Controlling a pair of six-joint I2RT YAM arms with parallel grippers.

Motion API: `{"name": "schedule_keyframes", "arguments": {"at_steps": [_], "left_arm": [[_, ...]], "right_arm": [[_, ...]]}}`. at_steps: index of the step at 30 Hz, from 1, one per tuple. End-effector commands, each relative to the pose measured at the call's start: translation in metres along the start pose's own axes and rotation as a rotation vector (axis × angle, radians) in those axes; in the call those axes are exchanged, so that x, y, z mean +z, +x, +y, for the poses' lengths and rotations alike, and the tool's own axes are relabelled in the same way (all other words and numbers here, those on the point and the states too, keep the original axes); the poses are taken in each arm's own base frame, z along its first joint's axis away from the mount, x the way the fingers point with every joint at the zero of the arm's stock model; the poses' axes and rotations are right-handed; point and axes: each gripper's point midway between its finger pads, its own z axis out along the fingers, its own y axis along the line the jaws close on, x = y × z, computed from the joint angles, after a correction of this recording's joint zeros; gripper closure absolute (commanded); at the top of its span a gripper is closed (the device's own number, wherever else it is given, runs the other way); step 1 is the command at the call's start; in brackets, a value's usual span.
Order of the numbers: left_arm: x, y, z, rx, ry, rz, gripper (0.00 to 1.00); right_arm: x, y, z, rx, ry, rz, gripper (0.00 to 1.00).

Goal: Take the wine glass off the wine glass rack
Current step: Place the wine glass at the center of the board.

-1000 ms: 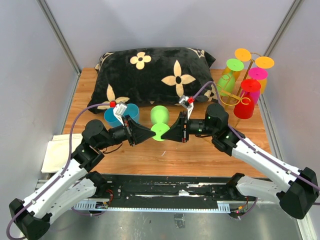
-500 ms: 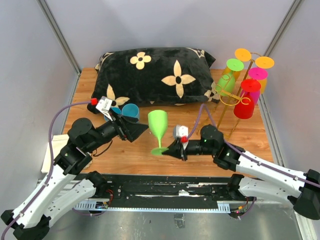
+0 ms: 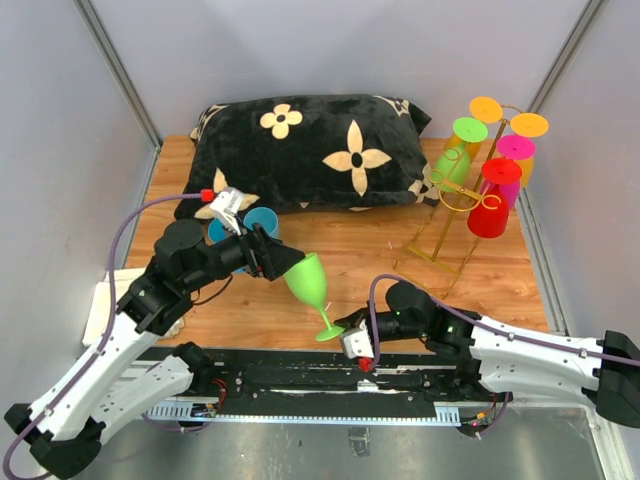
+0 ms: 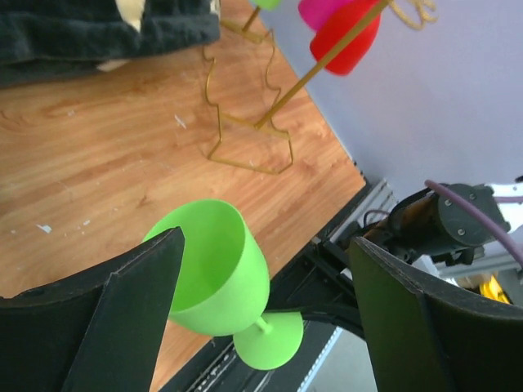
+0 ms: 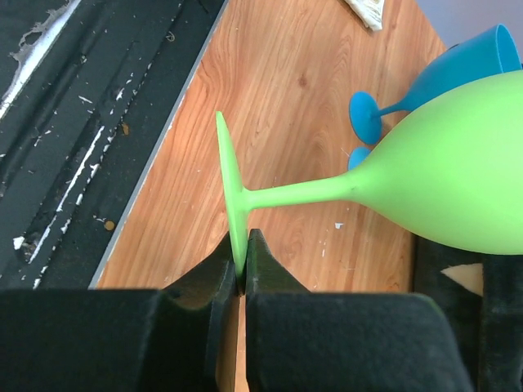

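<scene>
Your right tool [image 5: 241, 278] is pinched shut on the foot rim of the green wine glass [image 3: 307, 280]. The glass tilts above the bench's [image 3: 380, 270] near edge, well left of the wine glass rack [image 4: 304, 82]. Your left tool [image 4: 265, 242] gapes wide just short of the bowl, gripping nothing. Bare wood separates glass and rack.
</scene>
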Motion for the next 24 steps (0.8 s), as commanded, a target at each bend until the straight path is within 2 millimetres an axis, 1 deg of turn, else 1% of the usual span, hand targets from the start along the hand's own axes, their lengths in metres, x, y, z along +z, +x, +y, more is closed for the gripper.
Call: {"name": "schedule_keyframes", "arguments": {"at_steps": [1,4,6,9,10,16,18,20,21,24], "left_arm": [[0.012,0.021,-0.009,-0.002,0.061,0.155,0.12],[0.016,0.026,-0.006,0.0,0.049,0.196,0.11],[0.017,0.034,-0.013,0.003,0.104,0.234,0.11],[0.016,0.044,-0.026,-0.003,0.199,0.292,0.19],[0.014,0.045,-0.031,-0.002,0.232,0.299,0.22],[0.004,0.045,-0.045,0.02,0.316,0.293,0.33],[-0.002,0.054,-0.055,0.032,0.391,0.338,0.37],[-0.008,0.061,-0.062,0.05,0.433,0.372,0.38],[-0.009,0.064,-0.063,0.059,0.436,0.385,0.38],[-0.01,0.069,-0.057,0.079,0.409,0.407,0.39]], "right_arm": [[-0.003,-0.007,-0.008,-0.104,0.02,-0.016,0.98],[-0.006,-0.006,-0.002,-0.089,0.006,-0.017,0.99],[-0.008,-0.006,0.001,-0.083,0.0,-0.02,0.99],[-0.01,-0.009,0.006,-0.076,-0.018,-0.033,0.99],[-0.011,-0.009,0.006,-0.076,-0.02,-0.033,0.99],[-0.011,-0.002,0.009,-0.063,-0.027,-0.003,0.99],[-0.011,-0.001,0.009,-0.064,-0.027,0.001,0.99],[-0.011,-0.001,0.007,-0.069,-0.016,0.002,0.99],[-0.011,-0.001,0.006,-0.072,-0.011,0.003,0.99],[-0.012,0.0,0.001,-0.081,0.015,0.008,0.99]]}}
